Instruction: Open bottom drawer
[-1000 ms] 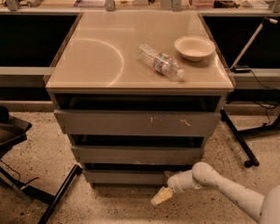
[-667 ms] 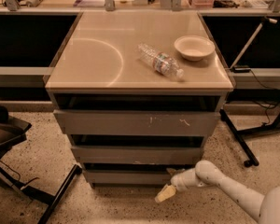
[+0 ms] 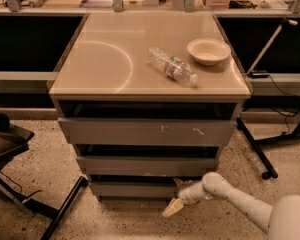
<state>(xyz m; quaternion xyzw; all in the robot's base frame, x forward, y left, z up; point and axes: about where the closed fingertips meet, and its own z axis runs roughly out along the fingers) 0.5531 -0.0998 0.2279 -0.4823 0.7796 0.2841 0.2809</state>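
Gripper (image 3: 172, 208) has edged back left; arm reaches low before bottom drawer (image 3: 135, 189); fingers open, empty.

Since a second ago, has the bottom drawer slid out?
No. The bottom drawer sits as before beneath the middle drawer; the gripper hovers by its lower right edge.

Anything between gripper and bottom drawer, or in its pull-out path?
Nothing visible. The gripper sits low at the front of the bottom drawer, right of centre, with no object between. The black stand leg lies on the floor off to the left, seemingly outside its path.
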